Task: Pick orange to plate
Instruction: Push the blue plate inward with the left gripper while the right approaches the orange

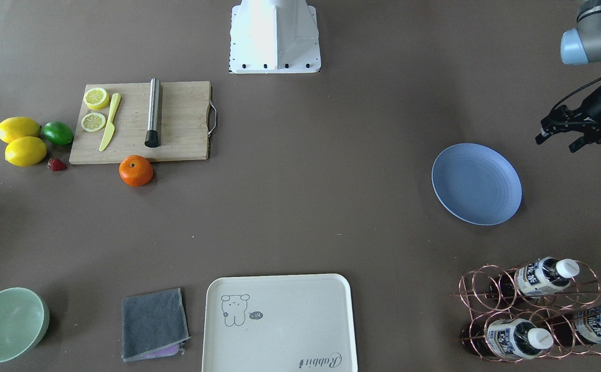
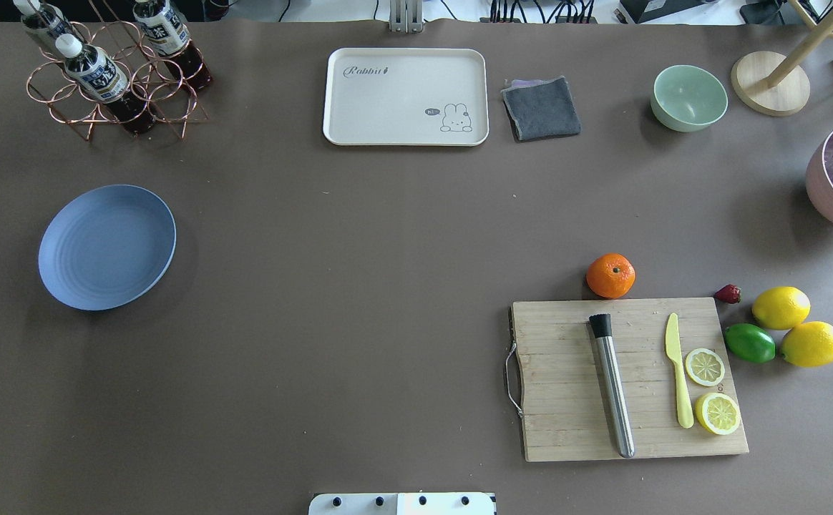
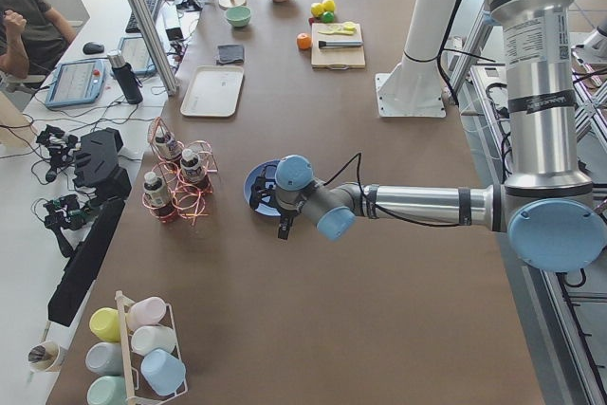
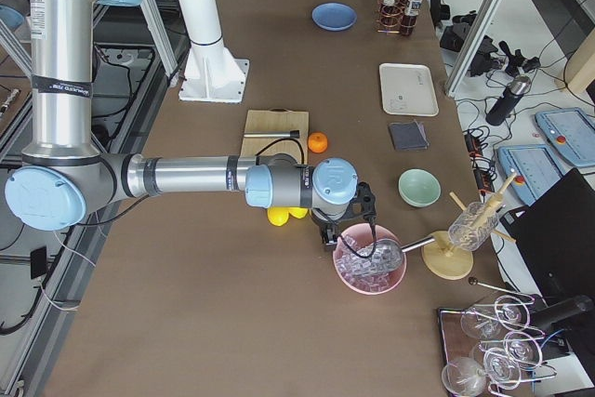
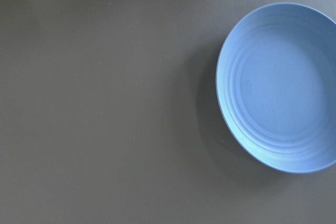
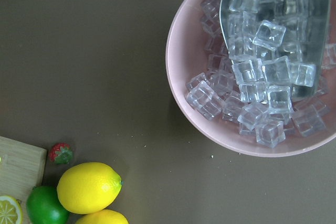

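Note:
The orange (image 1: pixel 136 171) rests on the table against the far edge of the wooden cutting board (image 1: pixel 140 122); it also shows in the overhead view as the orange (image 2: pixel 610 275). The empty blue plate (image 1: pixel 476 184) lies far across the table, and the plate (image 5: pixel 278 87) fills the right of the left wrist view. My left gripper (image 1: pixel 556 142) hovers beside the plate, open and empty. The right gripper (image 4: pixel 330 230) hangs by the pink ice bowl, beyond the lemons from the orange; it is open.
The board carries a yellow knife (image 1: pixel 110 121), a metal muddler (image 1: pixel 153 112) and lemon halves. Two lemons (image 1: pixel 21 140), a lime (image 1: pixel 58 133) and a strawberry (image 1: pixel 57 164) lie beside it. A cream tray (image 1: pixel 280 323), grey cloth (image 1: pixel 153 323), mint bowl (image 1: pixel 7 324), bottle rack (image 1: pixel 538 310) and ice bowl (image 6: pixel 252 61) line the edges.

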